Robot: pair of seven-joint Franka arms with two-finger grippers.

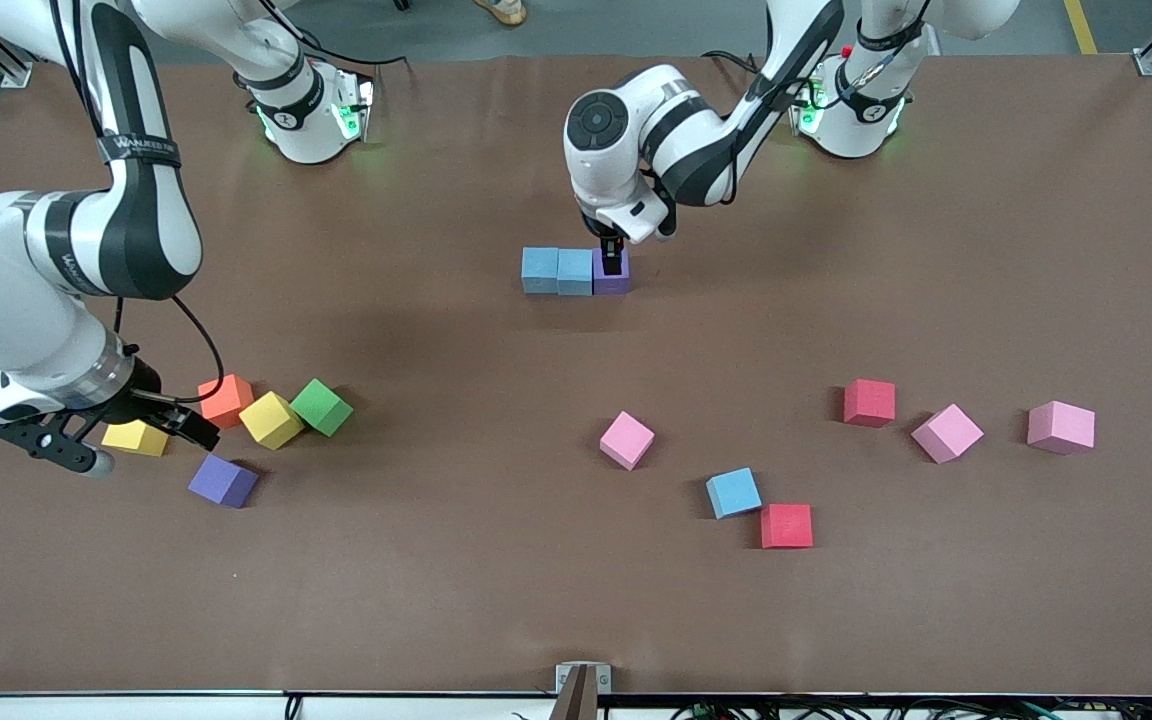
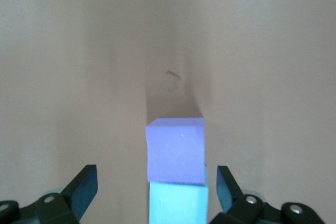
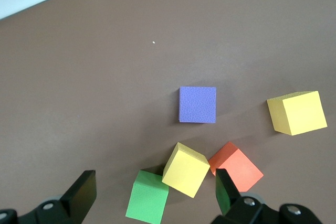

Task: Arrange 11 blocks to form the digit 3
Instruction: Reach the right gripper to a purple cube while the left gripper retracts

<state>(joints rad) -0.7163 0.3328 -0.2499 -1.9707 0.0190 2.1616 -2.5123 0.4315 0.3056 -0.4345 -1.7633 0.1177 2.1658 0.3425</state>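
Both claws gape wide and empty: left gripper (image 1: 613, 262) well above the placed purple block (image 1: 611, 283), right gripper (image 1: 141, 425) over the cluster at the desk's right-arm end. We judge these blocks light, matte, grippy (foam, likely); pinch flat faces.

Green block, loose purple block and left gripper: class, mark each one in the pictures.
Green block (image 1: 322, 407), front view, top face.
Loose purple block (image 1: 223, 481), front view, top face.
Left gripper (image 1: 613, 262), front view, between its open fingertips.
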